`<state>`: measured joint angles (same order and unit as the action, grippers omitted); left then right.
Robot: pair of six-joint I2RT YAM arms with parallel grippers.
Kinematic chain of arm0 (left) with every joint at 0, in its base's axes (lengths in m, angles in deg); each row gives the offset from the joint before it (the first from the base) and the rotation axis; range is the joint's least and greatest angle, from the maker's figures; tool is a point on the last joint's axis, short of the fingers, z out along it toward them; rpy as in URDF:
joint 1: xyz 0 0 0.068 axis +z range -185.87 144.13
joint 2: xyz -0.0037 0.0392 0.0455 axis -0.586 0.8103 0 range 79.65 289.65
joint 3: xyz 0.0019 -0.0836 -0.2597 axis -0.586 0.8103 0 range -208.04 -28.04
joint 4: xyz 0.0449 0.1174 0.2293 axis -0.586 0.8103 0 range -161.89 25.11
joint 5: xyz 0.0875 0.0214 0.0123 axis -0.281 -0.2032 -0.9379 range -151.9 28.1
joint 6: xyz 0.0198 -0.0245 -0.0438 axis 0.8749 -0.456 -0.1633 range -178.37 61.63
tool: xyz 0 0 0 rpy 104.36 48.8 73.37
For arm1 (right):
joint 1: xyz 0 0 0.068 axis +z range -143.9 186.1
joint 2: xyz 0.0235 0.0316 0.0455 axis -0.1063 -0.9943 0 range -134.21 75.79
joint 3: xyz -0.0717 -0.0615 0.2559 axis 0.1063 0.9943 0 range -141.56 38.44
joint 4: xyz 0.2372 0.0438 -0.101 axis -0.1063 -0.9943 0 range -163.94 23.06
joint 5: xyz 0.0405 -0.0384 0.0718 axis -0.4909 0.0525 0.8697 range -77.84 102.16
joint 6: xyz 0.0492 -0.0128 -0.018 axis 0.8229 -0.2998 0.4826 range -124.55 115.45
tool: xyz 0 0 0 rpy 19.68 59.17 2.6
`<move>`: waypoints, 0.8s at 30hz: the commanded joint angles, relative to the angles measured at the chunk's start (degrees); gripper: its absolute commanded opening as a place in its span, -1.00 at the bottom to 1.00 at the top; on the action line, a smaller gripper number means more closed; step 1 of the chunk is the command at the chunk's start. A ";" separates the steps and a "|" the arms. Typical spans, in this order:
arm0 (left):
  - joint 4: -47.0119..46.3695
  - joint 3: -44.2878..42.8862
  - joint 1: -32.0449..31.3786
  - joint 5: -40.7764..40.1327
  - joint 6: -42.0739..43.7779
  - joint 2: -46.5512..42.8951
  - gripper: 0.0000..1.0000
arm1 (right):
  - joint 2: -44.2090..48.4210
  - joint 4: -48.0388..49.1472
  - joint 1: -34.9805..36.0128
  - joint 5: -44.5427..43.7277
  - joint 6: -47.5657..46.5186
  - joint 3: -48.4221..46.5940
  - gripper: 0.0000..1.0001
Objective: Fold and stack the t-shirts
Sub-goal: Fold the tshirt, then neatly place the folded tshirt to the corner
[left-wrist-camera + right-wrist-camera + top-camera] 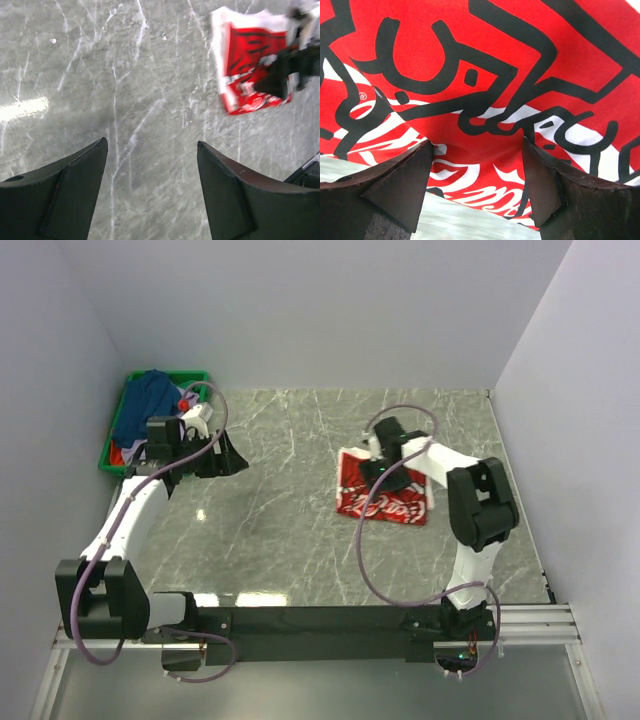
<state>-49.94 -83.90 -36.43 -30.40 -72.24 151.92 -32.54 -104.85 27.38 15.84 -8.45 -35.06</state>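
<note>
Far L: green crate (190, 375) at table's back-left corner, dark blue shirt (148, 400) heaped in it. L gripper (228, 455) just beside crate, fingers apart, nothing btwn them, over bare marble table (280, 530). R of center: red shirt (392, 504) w/ black & white print, lying folded flat on table. R gripper (378, 465) low over its middle, fingers apart, not clamped on cloth.

Red t-shirt (395, 505), black-and-white print
</note>
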 commanded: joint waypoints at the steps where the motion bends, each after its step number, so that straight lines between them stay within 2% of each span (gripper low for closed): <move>1: -0.33 -4.08 0.12 0.13 3.23 1.81 0.55 | 2.59 -4.02 -8.58 -5.18 -14.71 4.66 0.54; 5: -1.39 -5.14 0.12 0.75 3.50 3.31 0.55 | 2.25 -1.65 -17.39 -6.23 -27.88 4.15 0.54; 8: -2.53 -5.49 0.20 1.45 3.32 4.02 0.55 | 0.67 -3.29 -22.48 -5.44 -31.77 -0.58 0.55; 10: -2.79 -5.76 0.12 1.71 3.15 4.54 0.55 | 0.49 -6.02 -24.00 -2.47 -30.65 -6.27 0.57; 14: -3.67 -6.37 0.21 1.80 2.97 4.98 0.55 | 4.96 -11.47 -24.88 3.43 -24.07 -9.74 0.61; 17: -3.41 -7.07 0.21 1.63 3.32 5.42 0.55 | 8.40 -12.89 -24.88 5.54 -20.11 -8.43 0.62; 24: -3.06 -8.83 0.12 2.24 2.62 6.22 0.56 | 9.02 -9.82 -25.50 0.01 -14.56 -1.13 0.61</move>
<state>-51.47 -89.93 -36.43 -29.74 -69.98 158.06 -23.80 -114.55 2.33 18.33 -27.09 -38.80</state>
